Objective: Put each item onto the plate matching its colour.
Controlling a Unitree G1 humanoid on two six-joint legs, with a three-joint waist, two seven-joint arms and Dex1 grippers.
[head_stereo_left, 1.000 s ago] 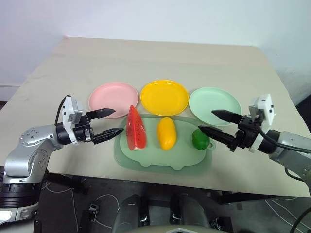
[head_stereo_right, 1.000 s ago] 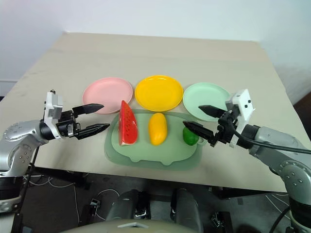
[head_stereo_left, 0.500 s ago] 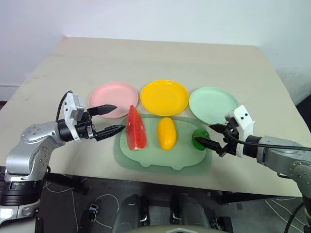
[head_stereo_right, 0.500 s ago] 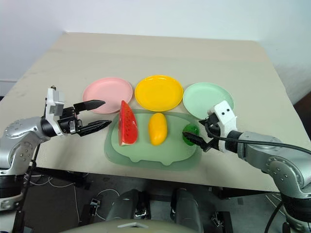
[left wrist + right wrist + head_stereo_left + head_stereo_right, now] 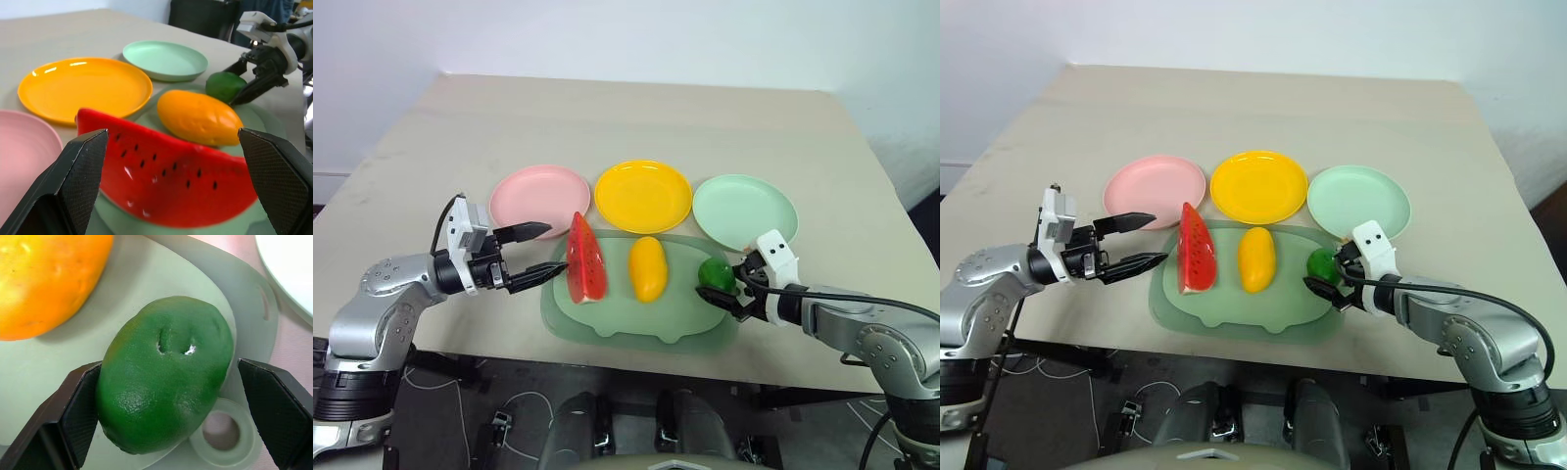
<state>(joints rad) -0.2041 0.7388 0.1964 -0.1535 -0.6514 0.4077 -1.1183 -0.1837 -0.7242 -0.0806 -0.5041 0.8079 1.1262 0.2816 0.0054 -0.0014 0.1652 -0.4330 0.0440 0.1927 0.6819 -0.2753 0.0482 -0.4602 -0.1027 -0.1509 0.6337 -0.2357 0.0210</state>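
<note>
On the beige worktop [image 5: 636, 117], a pale green rounded mat [image 5: 636, 318] lies at the near edge, carrying a red watermelon wedge with black seeds [image 5: 586, 260] on the left, a yellow oval mango [image 5: 647, 268] in the middle and a small glossy green round fruit [image 5: 716, 275] on the right. Just beyond the mat stand three round plastic plates: pink [image 5: 540, 189], bright yellow [image 5: 643, 195] and pale mint green [image 5: 744, 211]. The right gripper [image 5: 728, 285] straddles the green fruit, one finger touching it, the other apart. The left gripper [image 5: 540, 253] is spread wide, empty, just left of the watermelon.
</note>
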